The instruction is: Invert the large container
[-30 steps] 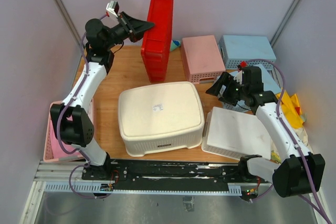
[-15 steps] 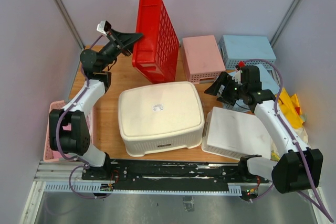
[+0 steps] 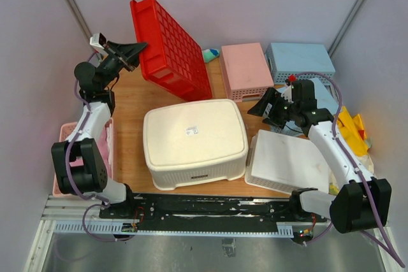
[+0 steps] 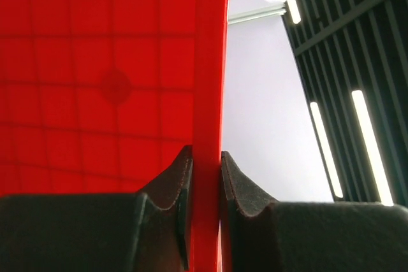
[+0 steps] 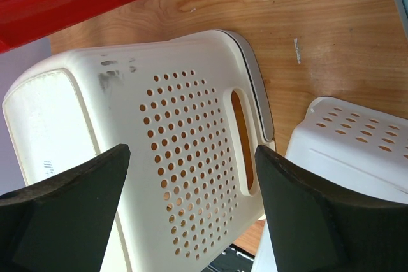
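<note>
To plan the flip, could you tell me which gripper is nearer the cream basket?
Right. The right gripper hovers open beside the right wall of the cream basket; the left gripper is far back-left, clamped on the red tray.

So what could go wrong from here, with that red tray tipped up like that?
1. The left gripper pinches only the thin rim of the red tray, which stands tilted at the back; it might slip and fall onto the large container or the pink basket.
2. The right gripper hangs open close to the large container's perforated side, with the white basket just beside it; a careless move could knock either.
</note>
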### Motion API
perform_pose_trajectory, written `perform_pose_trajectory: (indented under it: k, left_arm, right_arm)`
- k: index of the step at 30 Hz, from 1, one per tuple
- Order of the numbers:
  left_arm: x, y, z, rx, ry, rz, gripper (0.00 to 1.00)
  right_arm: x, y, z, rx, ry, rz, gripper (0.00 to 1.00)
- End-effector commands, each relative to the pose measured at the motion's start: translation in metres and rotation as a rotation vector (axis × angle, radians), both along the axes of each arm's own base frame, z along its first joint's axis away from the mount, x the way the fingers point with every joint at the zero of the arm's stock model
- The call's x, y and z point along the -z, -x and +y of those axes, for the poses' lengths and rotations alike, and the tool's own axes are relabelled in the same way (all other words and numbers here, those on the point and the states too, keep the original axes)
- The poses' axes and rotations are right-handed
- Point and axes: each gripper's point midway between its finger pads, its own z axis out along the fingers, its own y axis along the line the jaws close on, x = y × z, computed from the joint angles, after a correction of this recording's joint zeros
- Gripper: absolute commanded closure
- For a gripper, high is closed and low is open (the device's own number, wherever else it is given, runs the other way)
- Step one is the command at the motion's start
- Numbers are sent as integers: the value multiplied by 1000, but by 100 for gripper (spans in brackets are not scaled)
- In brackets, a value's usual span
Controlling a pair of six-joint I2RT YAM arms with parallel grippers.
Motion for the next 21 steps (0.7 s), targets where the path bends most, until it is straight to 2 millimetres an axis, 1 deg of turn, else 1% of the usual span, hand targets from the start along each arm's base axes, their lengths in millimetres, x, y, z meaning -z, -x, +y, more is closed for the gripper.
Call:
perform_pose_trajectory:
  k: [1,3,4,5,8,14,21]
  left_arm:
    - [77,-12,-2,96,-134,180,76]
    - [89,-15,9,80,-164,224,65]
    - [96,-17,14,68,-180,246,58]
    - [101,-18,20,52,-198,261,54]
    - [112,-19,36,14,-254,289,50]
    - [125,-20,68,-73,-353,346,33]
    - [144,-25,107,-207,-487,484,6]
  right_arm:
    - [-1,-2,-4,13,-12,-3,19]
    - [0,-2,-5,16,-10,-2,19]
    - [0,-1,-5,16,-10,-1,19]
    - [1,-1,-6,18,-9,0,19]
    - [2,-1,-5,18,-10,4,19]
    - [2,-2,-5,16,-13,8,19]
    - [1,-3,-3,8,-13,6,19]
